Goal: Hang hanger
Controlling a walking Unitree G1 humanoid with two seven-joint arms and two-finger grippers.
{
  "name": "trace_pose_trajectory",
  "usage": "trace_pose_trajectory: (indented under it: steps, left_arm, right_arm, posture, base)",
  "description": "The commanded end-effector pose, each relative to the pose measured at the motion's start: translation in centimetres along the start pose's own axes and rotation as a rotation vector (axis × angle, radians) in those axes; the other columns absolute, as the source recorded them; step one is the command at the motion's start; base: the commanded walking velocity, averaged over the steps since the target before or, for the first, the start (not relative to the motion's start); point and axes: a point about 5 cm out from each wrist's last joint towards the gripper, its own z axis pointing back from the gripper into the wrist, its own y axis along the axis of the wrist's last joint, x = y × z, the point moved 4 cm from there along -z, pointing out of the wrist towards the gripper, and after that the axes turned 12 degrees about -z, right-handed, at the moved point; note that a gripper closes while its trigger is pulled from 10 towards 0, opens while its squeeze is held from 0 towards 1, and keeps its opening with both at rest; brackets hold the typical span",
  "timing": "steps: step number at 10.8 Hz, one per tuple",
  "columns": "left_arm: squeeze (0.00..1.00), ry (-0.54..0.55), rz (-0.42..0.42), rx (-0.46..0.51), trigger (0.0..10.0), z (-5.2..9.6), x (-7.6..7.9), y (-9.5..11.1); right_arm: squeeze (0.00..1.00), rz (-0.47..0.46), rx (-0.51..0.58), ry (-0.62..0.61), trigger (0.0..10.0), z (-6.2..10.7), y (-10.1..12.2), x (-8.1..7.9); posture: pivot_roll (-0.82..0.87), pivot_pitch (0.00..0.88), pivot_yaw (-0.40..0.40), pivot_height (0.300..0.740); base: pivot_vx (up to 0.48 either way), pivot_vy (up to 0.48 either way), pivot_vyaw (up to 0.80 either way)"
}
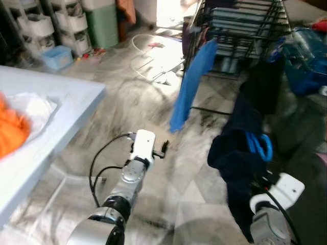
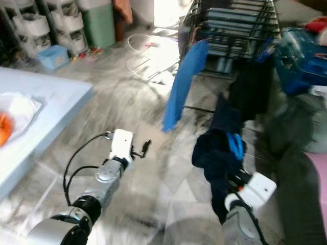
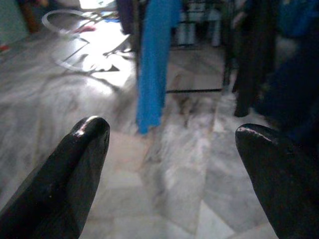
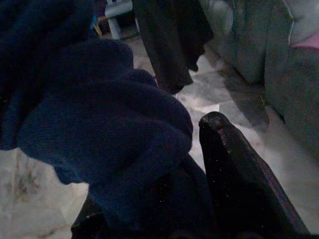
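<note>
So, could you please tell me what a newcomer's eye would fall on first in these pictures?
Most striking is the dark navy garment on a blue hanger, bunched at the right gripper, whose fingers are shut on it, low on the right. Ahead, a bright blue cloth hangs from the black drying rack. The left gripper is held out open over the marble floor.

You have a grey marbled tile floor [image 1: 153, 102] sunlit ahead, a pale blue surface [image 1: 61, 112] left, a black wire rack [image 1: 240, 25] beyond.

Left gripper [image 3: 172, 149] fingers apart, empty.
</note>
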Motion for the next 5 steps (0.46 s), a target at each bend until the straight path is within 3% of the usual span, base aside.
trace_pose_trajectory:
  steps: [1, 3, 5]
  left_arm:
    - [0.0, -0.04, -0.005, 0.027, 10.0, -0.47, 0.99, 1.09]
    - [0.0, -0.03, -0.011, 0.026, 10.0, -0.36, 0.74, 0.94]
    - [0.0, -0.006, -0.008, 0.019, 10.0, -0.26, 0.19, 0.67]
  right_arm:
    - [0.0, -0.04, 0.026, -0.008, 10.0, 0.33, 0.21, -0.52]
    - [0.0, -0.03, 0.024, -0.005, 10.0, 0.22, 0.17, -0.5]
    - [0.0, -0.018, 0.024, 0.001, 10.0, 0.0, 0.39, -0.51]
  posture:
    - [0.0, 0.03, -0.036, 0.74]
    - [0.01, 0.032, -0.046, 0.74]
    - [0.02, 0.031, -0.061, 0.74]
  base:
    - [0.48, 0.0, -0.8]
    - [0.48, 0.0, -0.8]
    - [0.48, 0.0, -0.41]
